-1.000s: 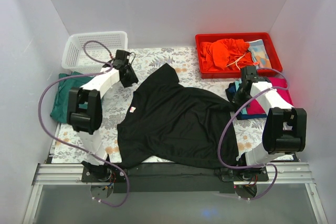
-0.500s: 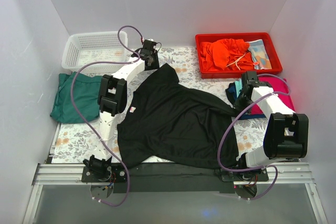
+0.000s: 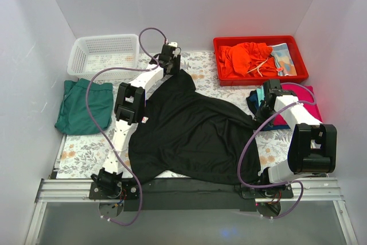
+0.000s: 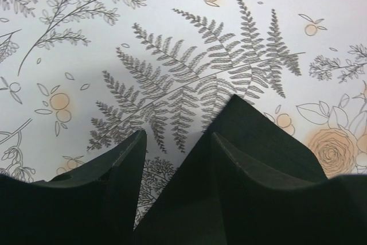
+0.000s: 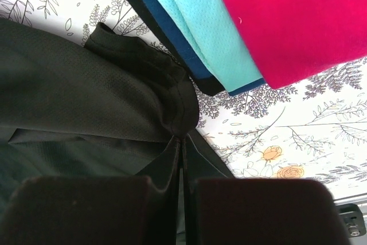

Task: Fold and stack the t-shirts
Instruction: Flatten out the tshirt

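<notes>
**A:** Where is the black shirt lying?

**B:** The black shirt (image 3: 195,133) is spread out and rumpled across the middle of the overhead frame, on the floral table covering (image 3: 86,150). One tip points to the upper centre, and the lower edge reaches the bottom of the frame by the arm bases.

**A:** And the left gripper?

**B:** The left gripper (image 3: 170,64) is at the upper centre, right by that tip of the shirt. In its wrist view the fingers (image 4: 109,176) stand partly apart. The patterned covering and part of the black shirt show in the gap, but it has hold of nothing.

**A:** What about the right one?

**B:** The right gripper (image 5: 182,139) is right of centre in the overhead frame. Its jaws are pressed together on a bunched fold at the black shirt's edge.

**A:** Where are the other shirts?

**B:** The green shirt (image 3: 80,107) lies at the left edge, below the white basket (image 3: 103,55). On the right, just below the red tray (image 3: 258,81) with orange cloth (image 3: 246,58) in it, sits the magenta shirt (image 5: 298,21). The teal shirt (image 5: 200,21) and navy shirt (image 5: 153,12) show their edges beside it, close to the pinched fold.
</notes>
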`<state>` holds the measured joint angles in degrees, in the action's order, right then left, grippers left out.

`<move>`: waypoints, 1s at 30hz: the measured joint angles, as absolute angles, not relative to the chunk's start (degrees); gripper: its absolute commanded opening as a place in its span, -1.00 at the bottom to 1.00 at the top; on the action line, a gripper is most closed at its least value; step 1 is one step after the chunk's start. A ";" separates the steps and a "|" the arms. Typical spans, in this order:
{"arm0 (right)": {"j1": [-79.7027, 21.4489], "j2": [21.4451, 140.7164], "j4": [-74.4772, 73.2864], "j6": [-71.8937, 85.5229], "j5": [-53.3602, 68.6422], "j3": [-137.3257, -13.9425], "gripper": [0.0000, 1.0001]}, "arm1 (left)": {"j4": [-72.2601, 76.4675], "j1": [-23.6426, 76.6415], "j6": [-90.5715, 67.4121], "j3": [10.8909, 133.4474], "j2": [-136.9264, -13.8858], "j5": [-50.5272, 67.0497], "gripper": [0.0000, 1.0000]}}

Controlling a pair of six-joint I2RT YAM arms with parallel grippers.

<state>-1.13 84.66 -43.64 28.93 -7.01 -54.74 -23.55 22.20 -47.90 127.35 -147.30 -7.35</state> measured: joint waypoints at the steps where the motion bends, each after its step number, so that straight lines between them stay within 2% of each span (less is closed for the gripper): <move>1: -1.13 84.66 -43.62 28.77 -6.87 -54.74 -0.97 | -23.42 22.37 -47.29 127.35 -147.33 -7.09 -0.05; 16: -1.13 84.68 -43.59 27.57 -6.15 -54.72 -0.97 | -19.94 25.65 -42.28 126.37 -147.79 -7.94 -0.02; 20: -1.13 84.68 -43.62 27.31 -5.91 -54.72 -0.97 | -20.21 26.92 -39.66 126.91 -148.22 -12.05 -0.20; 21: -1.13 84.68 -43.59 27.24 -5.87 -54.72 -0.97 | -20.08 27.20 -39.18 126.93 -148.33 -13.02 -0.34; 23: -1.13 84.66 -43.59 27.14 -5.78 -54.72 -0.97 | -20.05 27.70 -38.65 127.00 -148.51 -14.61 -0.41; 30: -1.13 84.66 -43.59 26.87 -5.63 -54.72 -0.97 | -22.59 28.23 -40.51 129.51 -149.64 -15.86 -0.42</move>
